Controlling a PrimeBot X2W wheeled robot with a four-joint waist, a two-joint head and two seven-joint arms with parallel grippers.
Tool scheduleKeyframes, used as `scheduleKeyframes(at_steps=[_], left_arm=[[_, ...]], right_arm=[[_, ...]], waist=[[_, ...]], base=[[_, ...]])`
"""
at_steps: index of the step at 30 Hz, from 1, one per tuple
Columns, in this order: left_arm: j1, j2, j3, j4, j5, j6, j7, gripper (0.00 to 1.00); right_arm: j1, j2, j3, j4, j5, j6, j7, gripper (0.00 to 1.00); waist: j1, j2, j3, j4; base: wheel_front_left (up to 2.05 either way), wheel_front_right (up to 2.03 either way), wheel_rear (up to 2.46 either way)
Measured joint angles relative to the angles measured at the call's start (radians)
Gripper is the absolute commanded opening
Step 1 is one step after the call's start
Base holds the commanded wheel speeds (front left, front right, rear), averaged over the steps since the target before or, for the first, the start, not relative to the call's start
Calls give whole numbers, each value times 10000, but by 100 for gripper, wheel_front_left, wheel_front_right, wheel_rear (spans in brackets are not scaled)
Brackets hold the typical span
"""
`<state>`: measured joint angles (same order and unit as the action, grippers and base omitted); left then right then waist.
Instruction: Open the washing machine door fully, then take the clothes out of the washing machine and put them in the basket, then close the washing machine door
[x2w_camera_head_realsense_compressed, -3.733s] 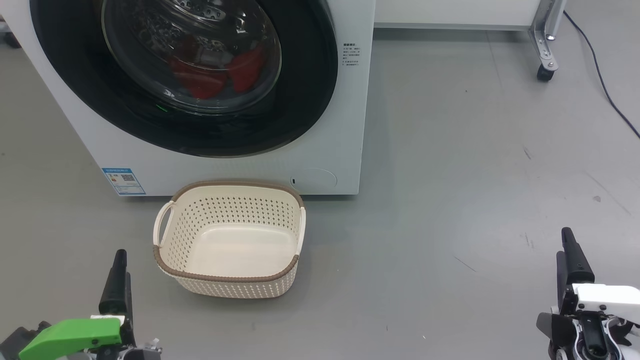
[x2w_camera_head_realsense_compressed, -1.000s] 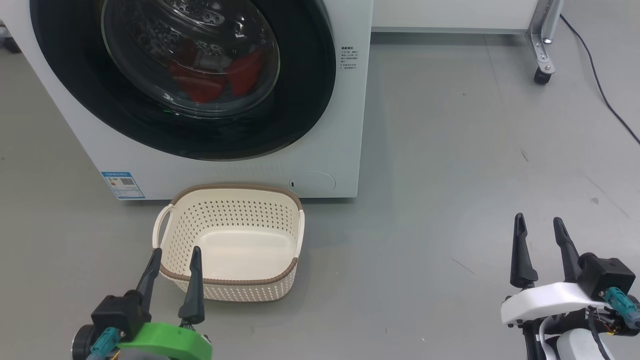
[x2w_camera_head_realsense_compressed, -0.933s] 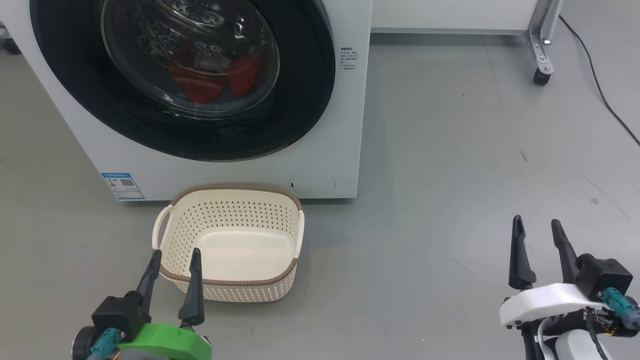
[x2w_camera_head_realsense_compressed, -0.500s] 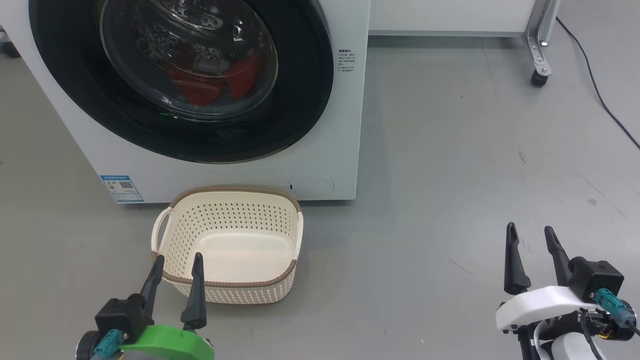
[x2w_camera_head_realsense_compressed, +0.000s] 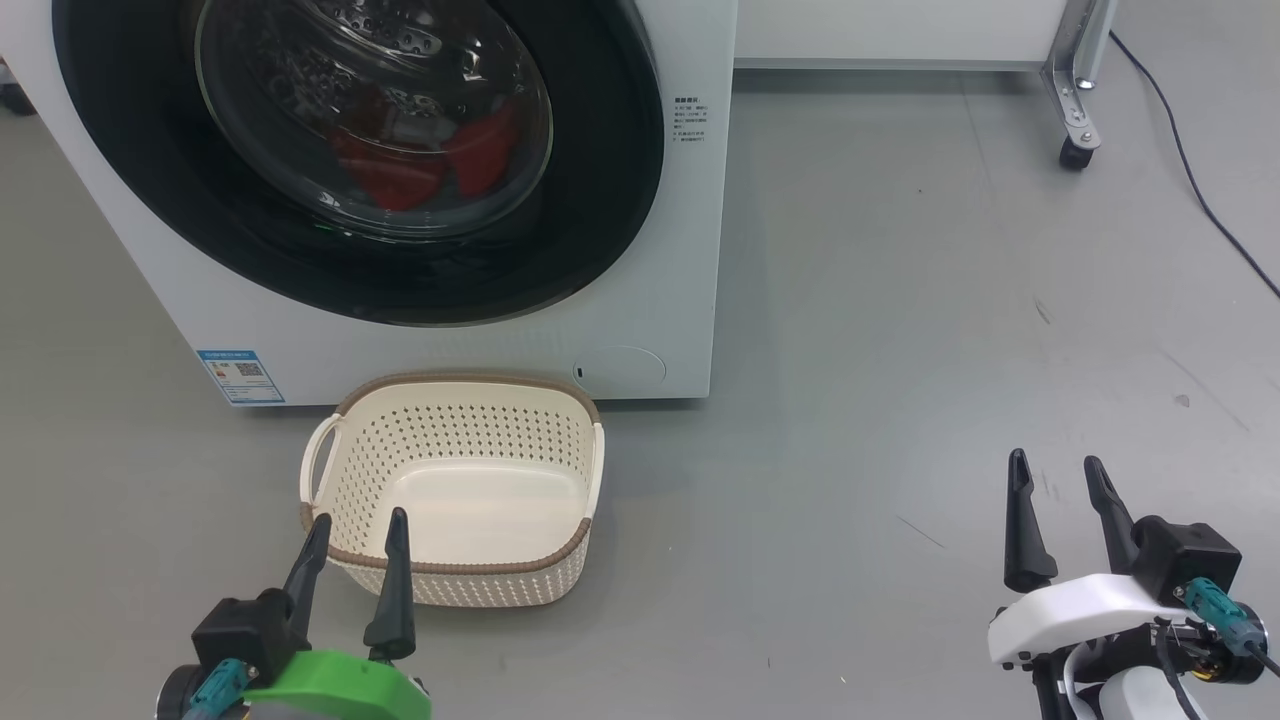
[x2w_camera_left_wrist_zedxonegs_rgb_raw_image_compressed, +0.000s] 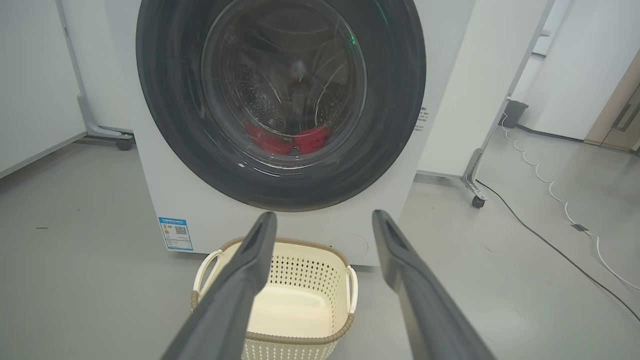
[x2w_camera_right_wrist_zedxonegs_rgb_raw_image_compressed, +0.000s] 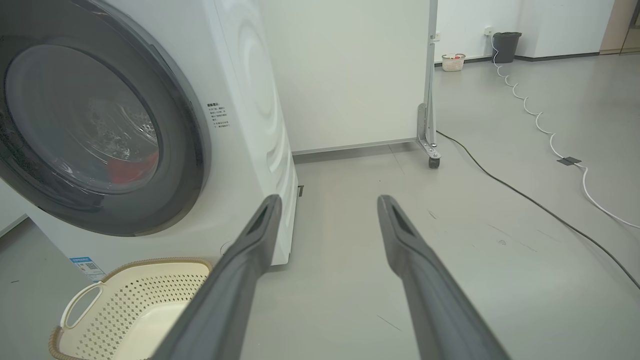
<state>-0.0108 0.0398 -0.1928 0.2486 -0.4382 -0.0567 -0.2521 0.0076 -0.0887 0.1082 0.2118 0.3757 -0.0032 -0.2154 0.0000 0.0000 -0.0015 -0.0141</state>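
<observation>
- Our left pincer (x2w_camera_head_realsense_compressed: 360, 517) and right pincer (x2w_camera_head_realsense_compressed: 1055, 460) gape wide, empty.
- Washing machine door (x2w_camera_head_realsense_compressed: 610, 200) shut over red clothes (x2w_camera_head_realsense_compressed: 400, 178); basket (x2w_camera_head_realsense_compressed: 470, 380) on floor just before it.

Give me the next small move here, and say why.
Probably raise the left gripper toward the rim of the washing machine door. The door is shut, with the clothes behind its glass, and the basket stands empty before it. Both grippers are open and low, touching nothing. The left one faces the door squarely, while the right gripper sits off to the side.
</observation>
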Motion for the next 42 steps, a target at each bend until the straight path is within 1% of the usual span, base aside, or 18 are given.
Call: scheduleKeyframes(at_steps=[37,42], left_arm=[[-60,0,-77,182,-27,81,0,100],[-94,0,-138,221,182,82,0,100]], right_arm=[[-200,21,125,347,0,6,-12,100],[-200,23,113,385,0,6,-13,100]], waist=[[0,0,109,37],[0,0,141,64]], base=[[0,0,0],[0,0,0]])
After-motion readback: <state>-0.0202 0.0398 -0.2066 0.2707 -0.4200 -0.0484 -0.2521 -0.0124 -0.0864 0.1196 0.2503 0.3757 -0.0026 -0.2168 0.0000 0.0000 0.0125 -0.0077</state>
